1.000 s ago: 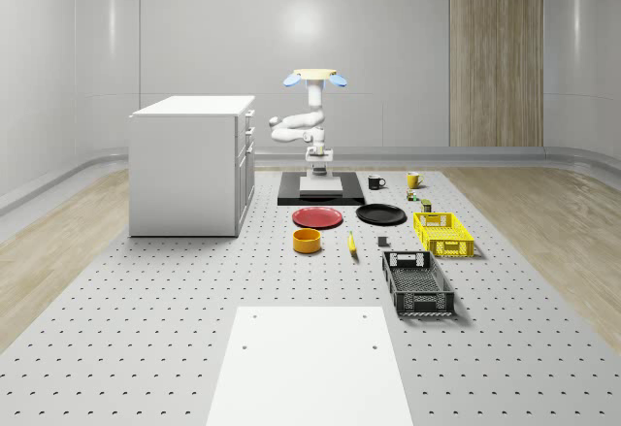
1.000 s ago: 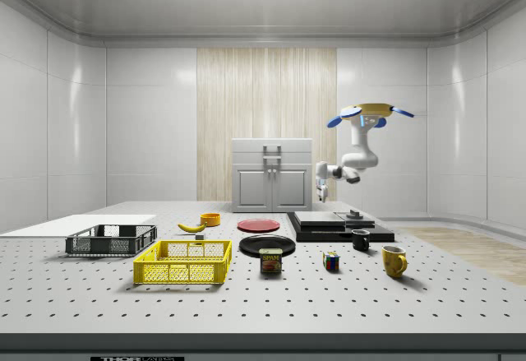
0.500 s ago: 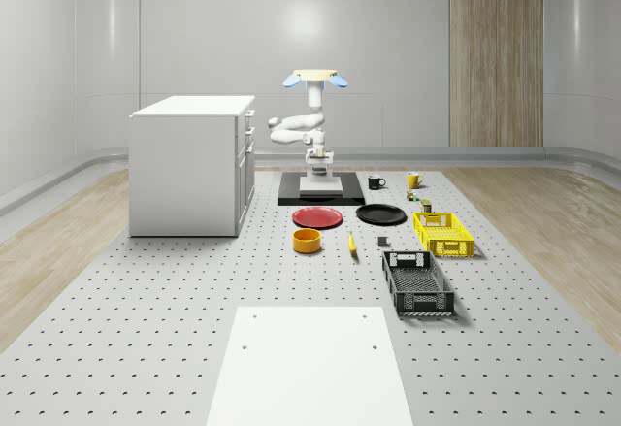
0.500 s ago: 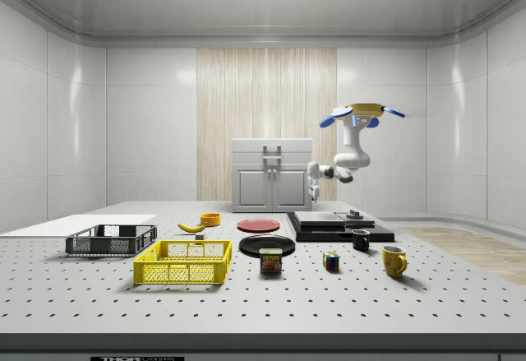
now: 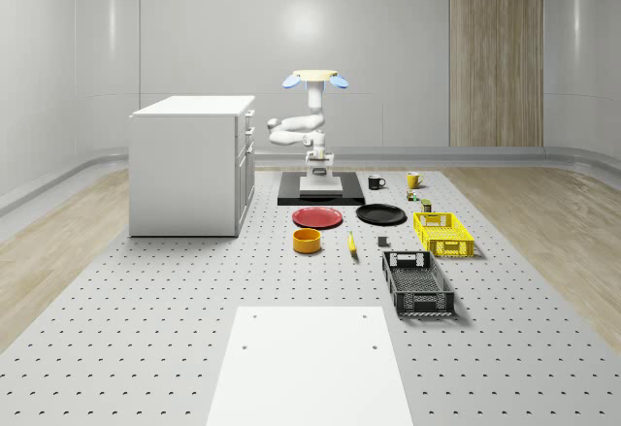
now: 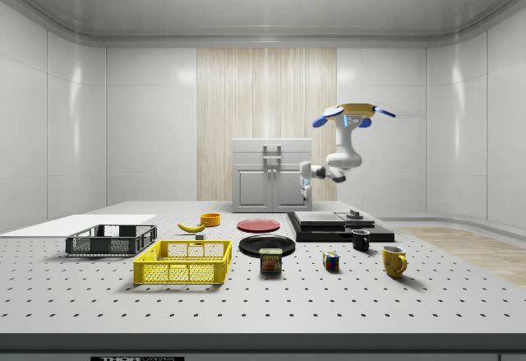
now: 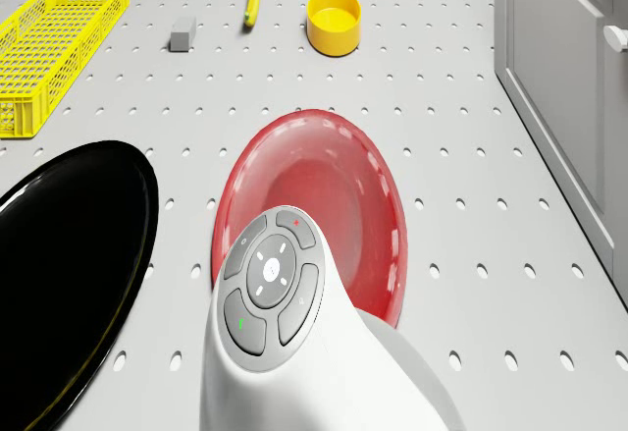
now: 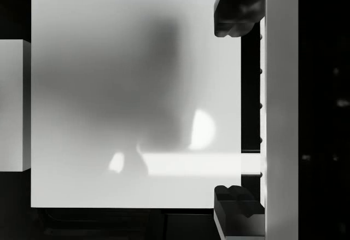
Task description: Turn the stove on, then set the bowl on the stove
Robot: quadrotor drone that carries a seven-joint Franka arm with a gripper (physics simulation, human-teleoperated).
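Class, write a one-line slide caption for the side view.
Drone hovers above the stove, its gripper hanging over the stove's left end; the yellow bowl sits untouched on the table.

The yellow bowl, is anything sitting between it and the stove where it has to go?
Yes. The red plate lies on the table between the yellow bowl and the stove. The gripper hangs over the stove, under the hovering drone.

Yellow bowl (image 7: 334,21), red plate (image 7: 324,195)

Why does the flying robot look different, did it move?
Yes. In the side view the drone has shifted toward that view's left, nearer the cabinet, hovering above the stove.
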